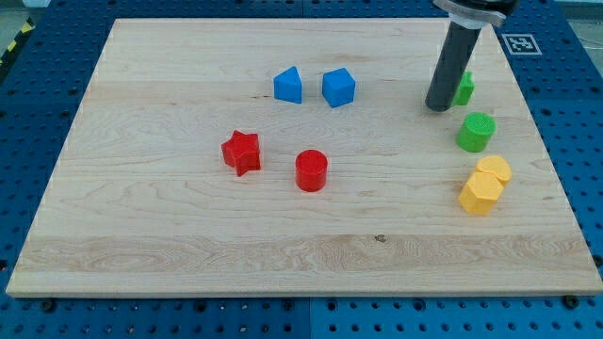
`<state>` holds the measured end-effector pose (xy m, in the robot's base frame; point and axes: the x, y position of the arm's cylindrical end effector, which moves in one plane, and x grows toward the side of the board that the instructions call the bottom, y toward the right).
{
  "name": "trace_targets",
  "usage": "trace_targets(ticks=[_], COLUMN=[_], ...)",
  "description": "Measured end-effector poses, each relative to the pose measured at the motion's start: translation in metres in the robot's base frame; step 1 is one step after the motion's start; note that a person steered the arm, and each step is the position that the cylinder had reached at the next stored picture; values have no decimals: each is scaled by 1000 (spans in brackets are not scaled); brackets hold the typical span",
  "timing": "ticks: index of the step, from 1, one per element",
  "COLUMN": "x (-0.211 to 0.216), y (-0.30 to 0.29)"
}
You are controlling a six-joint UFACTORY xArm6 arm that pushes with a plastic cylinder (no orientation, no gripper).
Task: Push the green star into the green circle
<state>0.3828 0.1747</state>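
Note:
The green star (464, 88) lies near the board's right edge in the upper part of the view, partly hidden behind the rod. The green circle (476, 131) is a short cylinder just below it, a small gap apart. My tip (438, 106) rests on the board right at the star's left side, above and left of the green circle. Whether the tip touches the star I cannot tell.
A yellow heart (494, 169) and a yellow hexagon (480, 194) sit together below the green circle. Two blue blocks (288, 85) (338, 87) lie at top centre. A red star (241, 152) and red circle (311, 170) lie mid-board. The wooden board's right edge (546, 141) is close.

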Motion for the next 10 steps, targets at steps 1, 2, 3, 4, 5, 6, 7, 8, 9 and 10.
trace_targets(ticks=[1,2,3,4,5,6,7,8,9,10], x=[-16,-50,-85,-87,-49,-3,-5,-29,-35,-32], y=[-25,-47,-33,-2,16,22,15,11,33,48])
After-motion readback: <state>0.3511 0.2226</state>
